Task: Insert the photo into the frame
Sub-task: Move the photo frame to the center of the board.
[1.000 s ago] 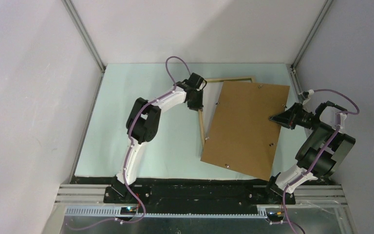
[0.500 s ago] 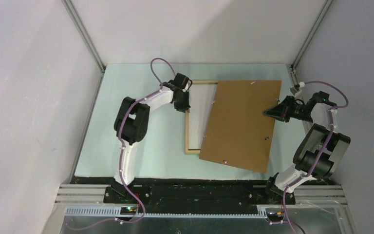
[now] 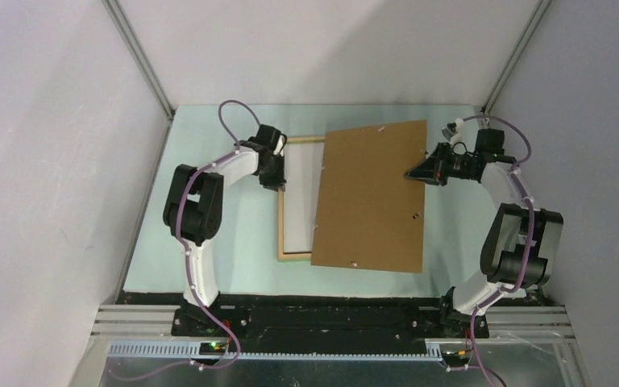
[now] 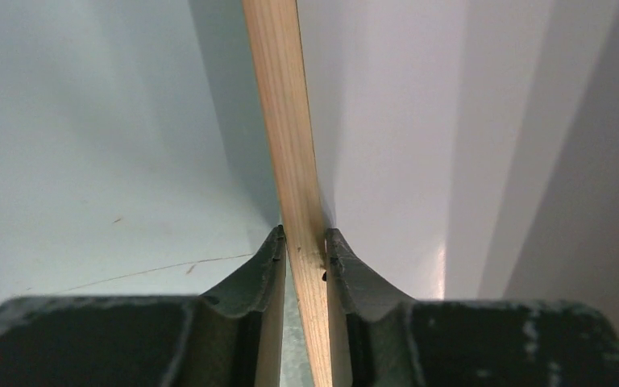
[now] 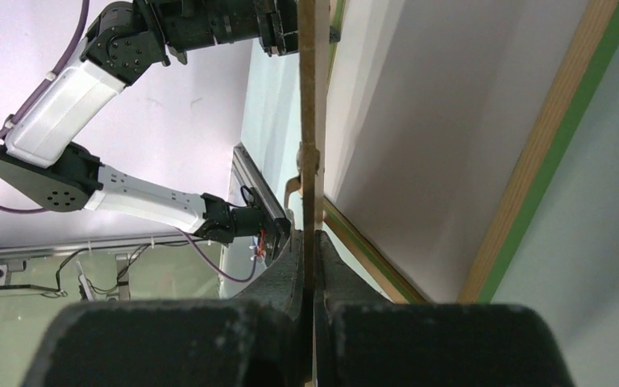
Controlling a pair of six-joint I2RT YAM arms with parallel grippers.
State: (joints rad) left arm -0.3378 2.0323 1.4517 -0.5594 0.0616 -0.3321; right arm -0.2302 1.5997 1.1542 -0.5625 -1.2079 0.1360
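Observation:
The photo (image 3: 371, 197) shows its plain brown board back and hangs slightly tilted over the right part of the frame (image 3: 280, 226). The frame's left and near wooden rails stick out at the photo's left. My left gripper (image 3: 276, 181) is shut on the frame's left rail; in the left wrist view the wood strip (image 4: 288, 137) runs between the fingers (image 4: 305, 242). My right gripper (image 3: 413, 172) is shut on the photo's right edge. In the right wrist view the board edge (image 5: 314, 97) is pinched in the jaws (image 5: 309, 242), with the frame's green-edged rail (image 5: 568, 137) beyond. The printed side is hidden.
A pale green mat (image 3: 209, 242) covers the table. White walls close in at the left, back and right, with metal posts (image 3: 141, 60) in the back corners. The arm bases stand on a black rail (image 3: 322, 318) at the near edge.
Both grippers have moved left, the right one also toward the back. The frame and photo shifted left with them, and the photo has turned to lie nearly square with the frame.

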